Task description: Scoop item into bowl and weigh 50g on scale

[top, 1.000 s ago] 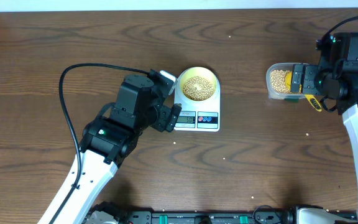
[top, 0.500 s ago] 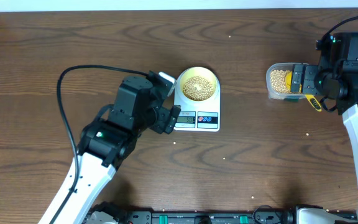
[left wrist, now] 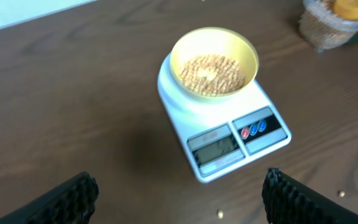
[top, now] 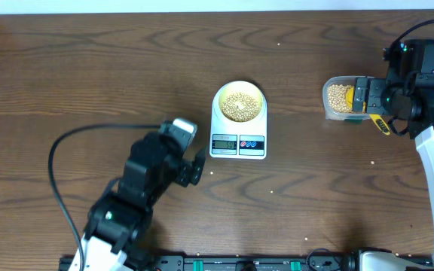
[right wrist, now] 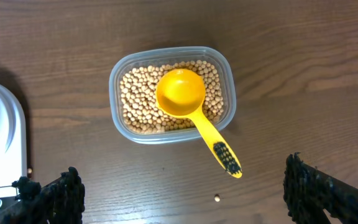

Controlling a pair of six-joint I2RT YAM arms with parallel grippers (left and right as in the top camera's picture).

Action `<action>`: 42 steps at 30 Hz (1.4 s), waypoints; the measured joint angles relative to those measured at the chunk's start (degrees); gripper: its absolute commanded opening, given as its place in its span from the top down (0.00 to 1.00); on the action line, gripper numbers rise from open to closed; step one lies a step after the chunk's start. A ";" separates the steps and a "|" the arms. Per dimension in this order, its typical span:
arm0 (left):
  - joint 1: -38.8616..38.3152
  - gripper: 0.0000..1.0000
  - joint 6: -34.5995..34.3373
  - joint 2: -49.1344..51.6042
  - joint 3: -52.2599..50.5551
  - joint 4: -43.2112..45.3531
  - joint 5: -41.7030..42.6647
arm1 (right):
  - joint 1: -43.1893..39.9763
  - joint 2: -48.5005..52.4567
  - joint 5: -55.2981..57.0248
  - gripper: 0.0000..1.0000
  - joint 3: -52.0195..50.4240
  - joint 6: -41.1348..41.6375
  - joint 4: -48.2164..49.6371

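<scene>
Beans (left wrist: 213, 67) lay in the bowl (left wrist: 213, 38) on the scale (left wrist: 178, 109), hard and likely to roll. Your left gripper (left wrist: 179, 190) and right gripper (right wrist: 182, 186) gaped empty; the handle of the stiff scoop (right wrist: 180, 92) looked the best hold.

The display (left wrist: 217, 148) on the scale (left wrist: 178, 115) can be read; it shows about 50.

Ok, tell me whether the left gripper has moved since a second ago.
Yes. The left gripper has pulled away from the scale, down-left in the overhead view.
</scene>
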 measured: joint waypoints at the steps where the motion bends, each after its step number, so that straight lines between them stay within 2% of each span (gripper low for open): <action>1: 0.00 0.13 -0.66 -2.03 -2.23 1.49 -0.35 | 0.00 0.00 -0.02 0.01 0.00 0.00 0.04; 7: 3.06 0.13 -3.30 -10.45 -10.08 6.25 -1.55 | 0.00 0.00 0.00 0.01 0.00 -0.02 0.02; 14: 11.02 0.13 -6.75 -21.00 -18.60 11.06 -1.46 | 0.00 0.00 -0.02 0.01 0.00 -0.02 0.02; 24: 19.15 0.13 -7.32 -32.46 -36.13 34.56 -1.46 | 0.00 0.00 0.00 0.01 0.00 -0.02 0.02; 29: 22.77 0.13 -7.32 -37.68 -36.76 32.92 -1.46 | 0.00 0.00 -0.02 0.01 0.00 -0.02 0.07; 34: 27.06 0.13 -7.32 -44.37 -36.76 25.88 -1.49 | 0.00 0.00 -0.02 0.01 0.00 -0.02 0.02; 42: 31.39 0.13 -7.32 -45.20 -36.70 20.00 -1.44 | 0.00 0.00 0.00 0.01 0.00 0.00 0.02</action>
